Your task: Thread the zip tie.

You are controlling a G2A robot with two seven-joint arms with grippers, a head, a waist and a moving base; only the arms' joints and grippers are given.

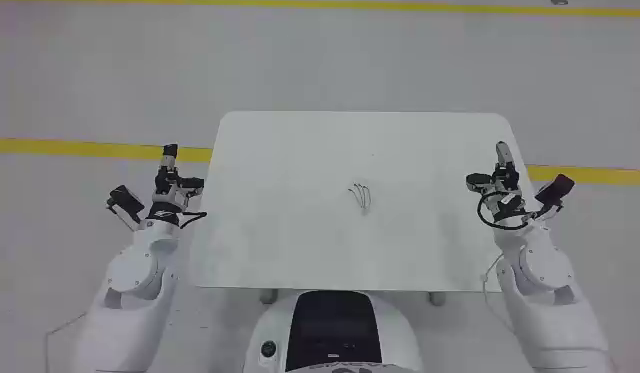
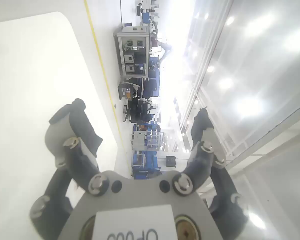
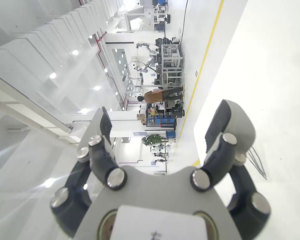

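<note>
Top view is showing the zip ties (image 1: 360,196) lying as a small loose cluster of thin strands on the white table (image 1: 300,243), close to the table's middle and a little toward its right half. Nothing is touching them. The left gripper (image 1: 170,156) is sitting just beyond the table's left edge, well apart from the zip ties, with about half of the table's width lying between them. The right gripper (image 1: 503,154) is sitting at the table's right edge, nearer to the zip ties than the left one but still clearly apart from them.

In the left wrist view, the left gripper (image 2: 140,107) is standing wide apart and holding nothing, with the table's rounded corner beside one finger. In the right wrist view, the right gripper (image 3: 162,107) is also spread wide and holding nothing, and the zip ties (image 3: 258,163) are showing on the table past one finger.
</note>
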